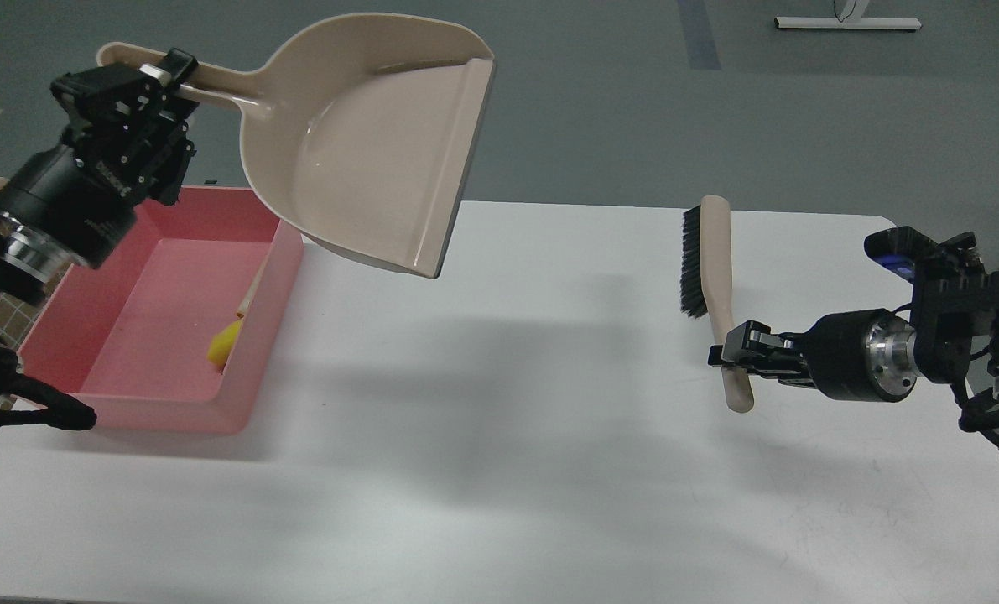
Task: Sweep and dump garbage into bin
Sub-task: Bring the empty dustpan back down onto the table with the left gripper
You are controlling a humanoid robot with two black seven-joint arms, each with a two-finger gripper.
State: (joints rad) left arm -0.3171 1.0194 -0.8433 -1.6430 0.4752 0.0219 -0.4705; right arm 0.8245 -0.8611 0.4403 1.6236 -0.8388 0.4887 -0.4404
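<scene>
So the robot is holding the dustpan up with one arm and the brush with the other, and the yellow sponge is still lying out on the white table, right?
Not quite. The head view shows the yellow sponge lying inside the pink bin, against its right wall, not on the white table. The rest holds: the left gripper holds the dustpan up, and the right gripper holds the brush.

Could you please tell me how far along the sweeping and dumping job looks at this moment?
Mostly done: the yellow sponge and bread slice lie against the pink bin's right wall. In hand: the left gripper holds the dustpan, which looks empty, raised beside the bin; the right gripper grips the brush by its handle. Left: likely just setting both tools down on the table.
</scene>
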